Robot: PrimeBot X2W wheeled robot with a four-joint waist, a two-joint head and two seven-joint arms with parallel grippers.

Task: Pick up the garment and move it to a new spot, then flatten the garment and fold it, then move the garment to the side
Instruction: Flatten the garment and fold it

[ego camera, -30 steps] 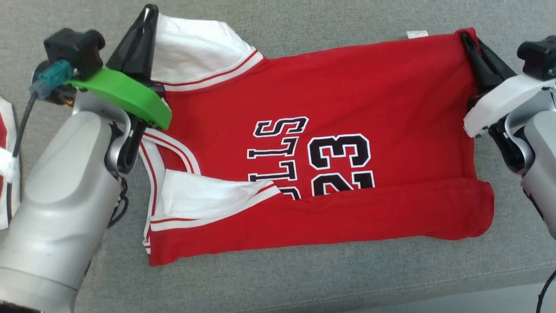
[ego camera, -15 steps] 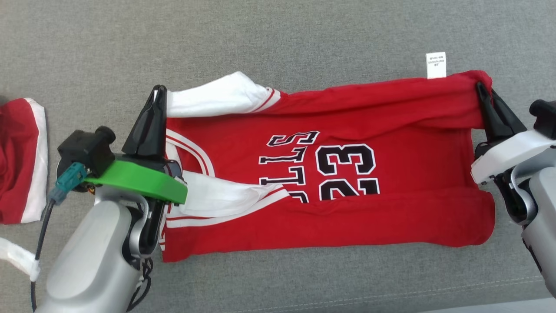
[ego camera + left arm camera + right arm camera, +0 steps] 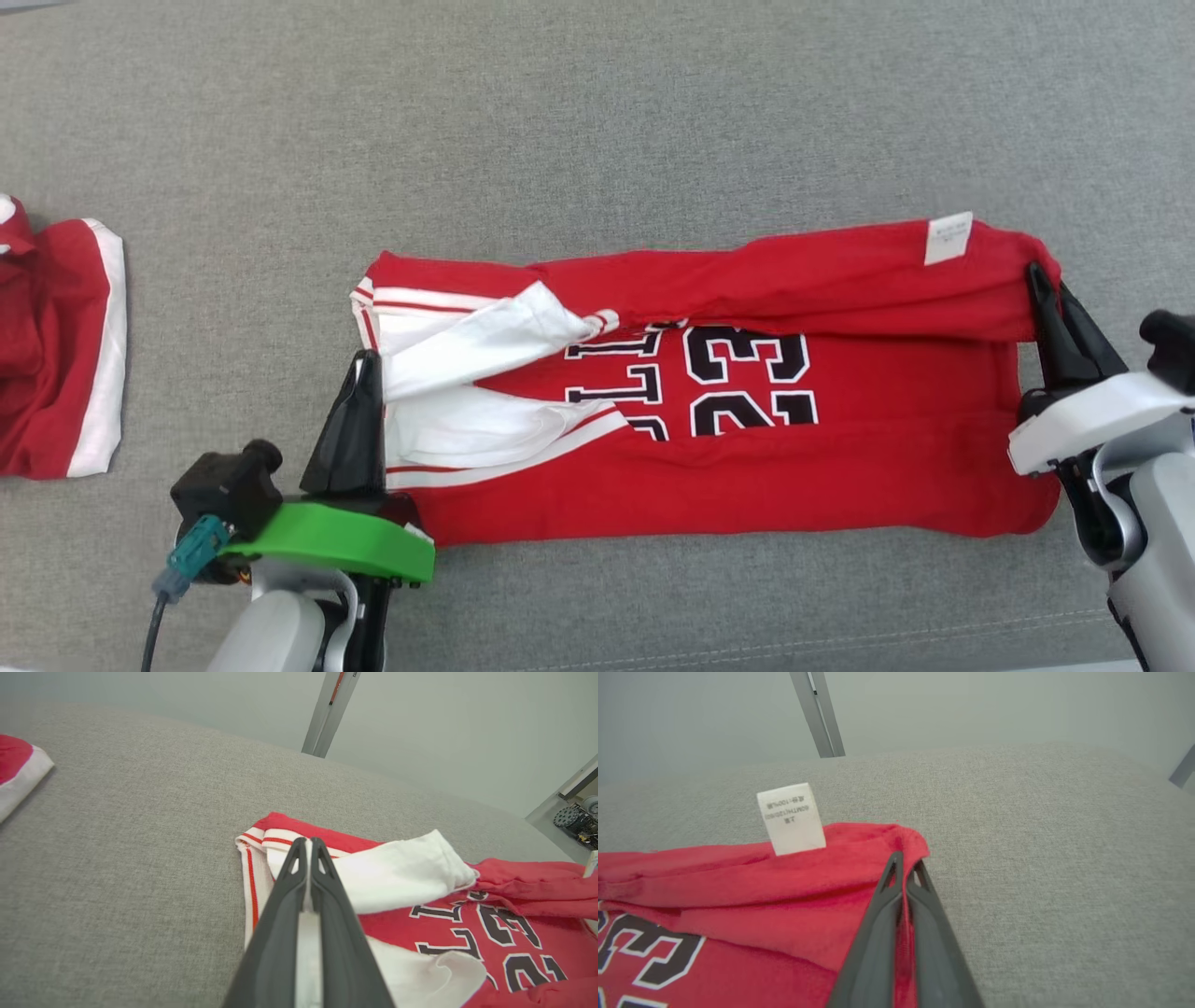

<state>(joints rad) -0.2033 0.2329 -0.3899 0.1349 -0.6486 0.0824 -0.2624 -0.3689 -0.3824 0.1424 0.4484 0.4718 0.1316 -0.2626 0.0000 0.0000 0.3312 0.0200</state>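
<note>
Red jersey (image 3: 747, 485) lies part-folded on table (image 3: 597, 121), toward 3 o'clock; left end effector (image 3: 367, 358) clamped on its white sleeve (image 3: 467, 350) at 7 o'clock; right end effector (image 3: 1034, 271) clamped on its hem (image 3: 1004, 289) at 3 o'clock

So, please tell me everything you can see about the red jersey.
The jersey is soft red cloth with white sleeves edged in red stripes, a black number 23 outlined in white, and a white care label at its far right corner. It lies lengthwise across the grey cloth surface, its far and near edges folded inward over the print. The left gripper is shut on the white sleeve end, the right gripper on the red hem corner.
</note>
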